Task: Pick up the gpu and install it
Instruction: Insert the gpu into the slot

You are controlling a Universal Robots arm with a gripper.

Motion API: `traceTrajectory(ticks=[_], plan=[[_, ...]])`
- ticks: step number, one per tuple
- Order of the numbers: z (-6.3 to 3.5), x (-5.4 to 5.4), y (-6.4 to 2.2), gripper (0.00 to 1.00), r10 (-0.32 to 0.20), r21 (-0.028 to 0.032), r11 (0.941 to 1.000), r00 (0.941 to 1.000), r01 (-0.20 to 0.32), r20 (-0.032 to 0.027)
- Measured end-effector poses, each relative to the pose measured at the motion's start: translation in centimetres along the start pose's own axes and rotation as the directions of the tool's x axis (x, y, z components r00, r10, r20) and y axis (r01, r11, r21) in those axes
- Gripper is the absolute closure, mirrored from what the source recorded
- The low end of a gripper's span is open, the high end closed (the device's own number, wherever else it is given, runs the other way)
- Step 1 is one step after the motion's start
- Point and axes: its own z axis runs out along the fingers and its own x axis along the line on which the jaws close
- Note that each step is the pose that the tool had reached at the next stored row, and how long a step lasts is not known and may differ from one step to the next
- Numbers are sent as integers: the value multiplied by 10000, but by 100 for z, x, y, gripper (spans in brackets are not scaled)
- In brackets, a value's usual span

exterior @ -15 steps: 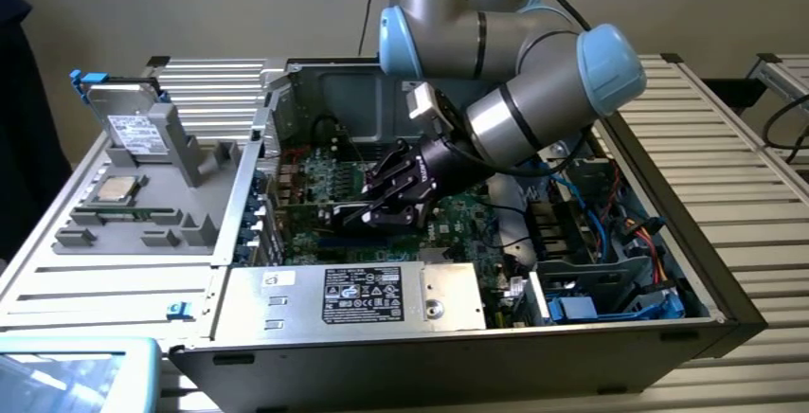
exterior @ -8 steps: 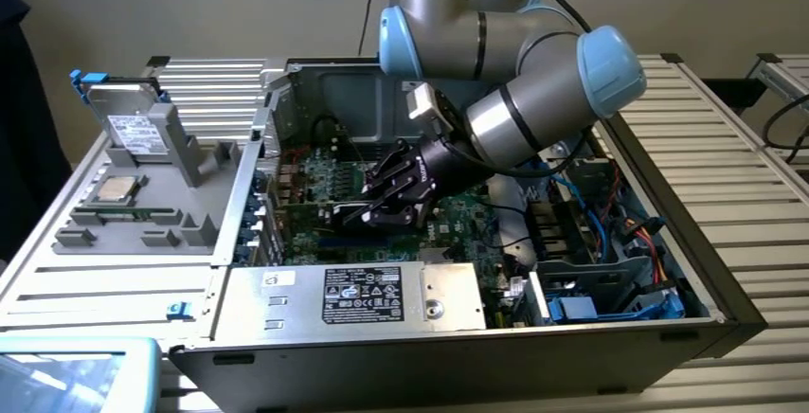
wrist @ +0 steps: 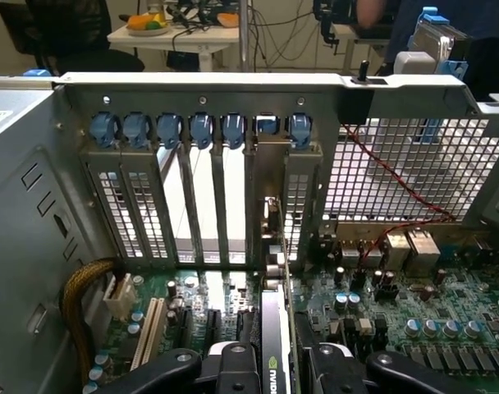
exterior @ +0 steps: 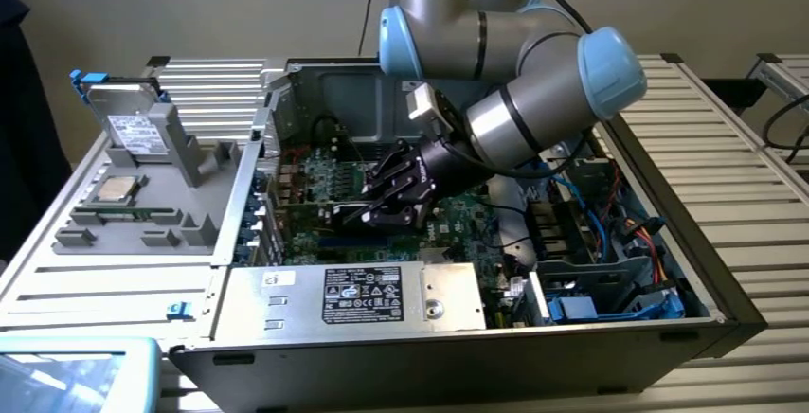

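Note:
The gpu (exterior: 332, 209) stands on edge over the green motherboard (exterior: 322, 171) inside the open computer case (exterior: 708, 309). My gripper (exterior: 394, 200) reaches down into the case and is shut on it. In the wrist view the gpu (wrist: 272, 324) runs edge-on away from my gripper (wrist: 274, 369). Black fingers (wrist: 233, 365) press on both its faces. Its silver bracket (wrist: 271, 246) stands against the rear slot panel (wrist: 143, 197), in the gap between the slot covers. Whether the card is fully down in a motherboard (wrist: 414, 320) socket I cannot tell.
A silver power supply (exterior: 367, 295) lies at the case's near side. Blue and orange cables (exterior: 626, 242) fill the exterior view's right of the case. A grey fixture (exterior: 139, 195) with a hard drive and a processor sits at the exterior view's left. A yellow-sleeved cable (wrist: 77, 287) curves beside the slots.

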Motion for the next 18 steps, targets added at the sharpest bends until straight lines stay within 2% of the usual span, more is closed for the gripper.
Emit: traceTrajectory(ticks=[3,12,18], plan=[[2,0,-3,72,34,0,10000,10000,-34,46],[4,1,-5,72,41,0,10000,10000,-41,49],[14,0,-9,72,60,1,10000,9999,-60,83]])
